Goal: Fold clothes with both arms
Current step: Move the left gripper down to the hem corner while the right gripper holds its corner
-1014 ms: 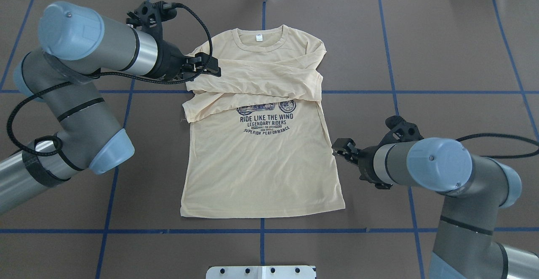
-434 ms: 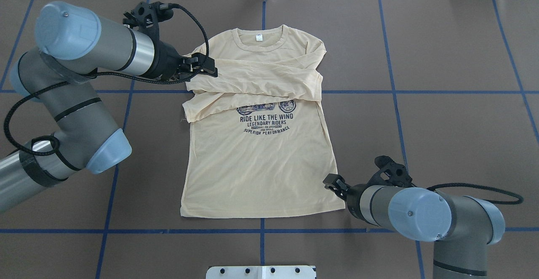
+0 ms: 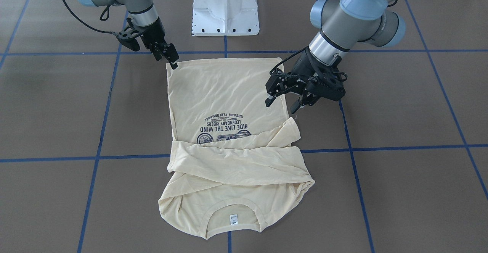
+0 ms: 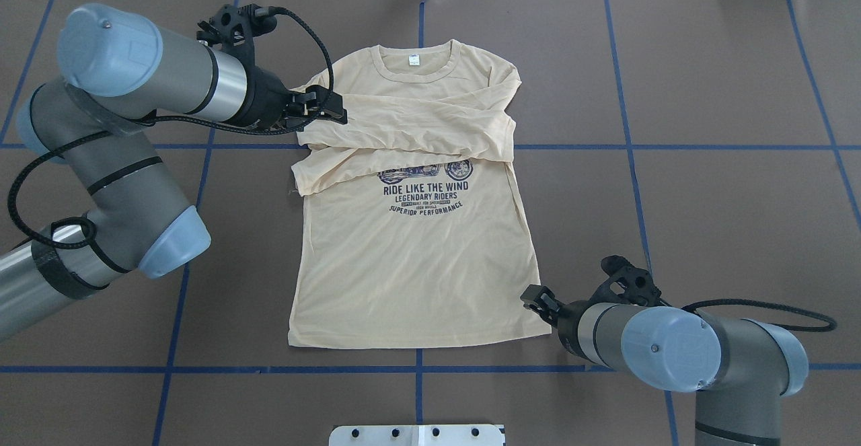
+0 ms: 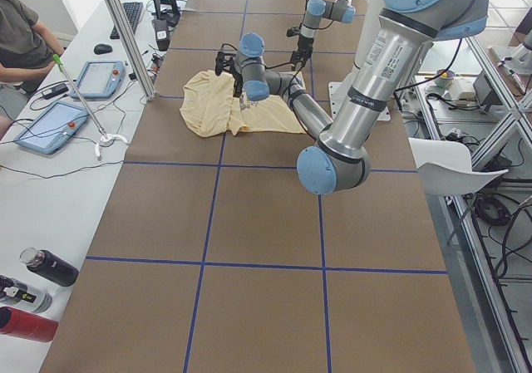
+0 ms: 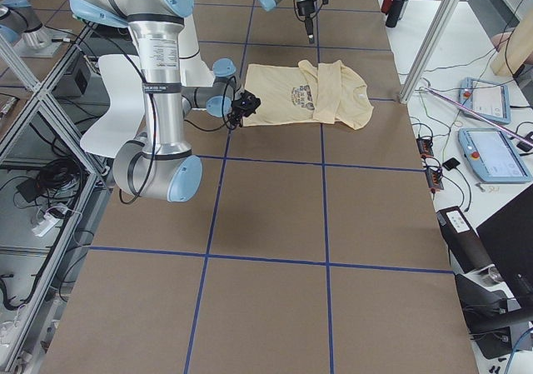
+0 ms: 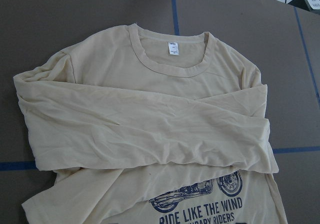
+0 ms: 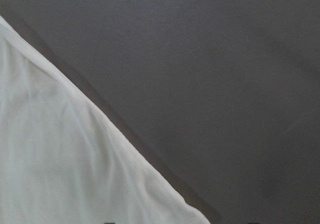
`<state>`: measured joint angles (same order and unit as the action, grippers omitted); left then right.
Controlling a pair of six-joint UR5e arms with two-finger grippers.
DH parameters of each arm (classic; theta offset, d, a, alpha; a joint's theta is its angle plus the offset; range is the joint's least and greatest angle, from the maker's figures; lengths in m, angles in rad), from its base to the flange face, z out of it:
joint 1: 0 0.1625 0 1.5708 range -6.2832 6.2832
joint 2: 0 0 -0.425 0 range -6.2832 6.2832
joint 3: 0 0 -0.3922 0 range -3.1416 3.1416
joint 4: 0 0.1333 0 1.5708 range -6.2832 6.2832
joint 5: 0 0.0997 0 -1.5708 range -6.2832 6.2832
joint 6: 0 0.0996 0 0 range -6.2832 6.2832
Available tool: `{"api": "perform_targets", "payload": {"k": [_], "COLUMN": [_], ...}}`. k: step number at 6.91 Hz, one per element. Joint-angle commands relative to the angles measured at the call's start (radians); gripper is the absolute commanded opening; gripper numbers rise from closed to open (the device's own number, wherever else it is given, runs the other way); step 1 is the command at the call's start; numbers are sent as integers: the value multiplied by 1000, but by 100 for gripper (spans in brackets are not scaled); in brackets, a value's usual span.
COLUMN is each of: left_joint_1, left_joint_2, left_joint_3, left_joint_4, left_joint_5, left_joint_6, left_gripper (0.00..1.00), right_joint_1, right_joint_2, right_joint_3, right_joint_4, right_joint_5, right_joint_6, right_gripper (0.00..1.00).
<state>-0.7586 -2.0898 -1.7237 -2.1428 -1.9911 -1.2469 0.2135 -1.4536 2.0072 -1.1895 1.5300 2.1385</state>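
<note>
Swinging nearer, the right gripper (image 4: 535, 296) has dropped from the shirt's (image 4: 417, 264) right edge to its near right hem corner, low beside it. Its fingers are parted. The left gripper (image 3: 281, 107) stays released above the far left shoulder (sleeves already crossed). The shirt lies flat mid-table (image 4: 706, 163). A hem-to-collar fold looks likely next.
</note>
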Motion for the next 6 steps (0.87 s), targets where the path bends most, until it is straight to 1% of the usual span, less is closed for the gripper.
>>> {"api": "perform_targets", "payload": {"k": [1, 4, 5, 6], "left_joint_1": [-1, -1, -1, -1], "left_joint_2": [1, 1, 1, 2], "left_joint_3": [-1, -1, -1, -1], "left_joint_4": [0, 1, 0, 0], "left_joint_5": [0, 0, 0, 0], "left_joint_6": [0, -2, -2, 0], "left_gripper": [83, 83, 83, 83], "right_joint_1": [-20, -26, -29, -29], "right_joint_2": [1, 1, 2, 1], "right_joint_3": [-18, -28, -28, -28], "right_joint_4": [1, 1, 1, 1], "right_joint_5": [1, 1, 1, -1], "right_joint_6": [0, 1, 1, 3], "right_gripper": [89, 88, 78, 50]}}
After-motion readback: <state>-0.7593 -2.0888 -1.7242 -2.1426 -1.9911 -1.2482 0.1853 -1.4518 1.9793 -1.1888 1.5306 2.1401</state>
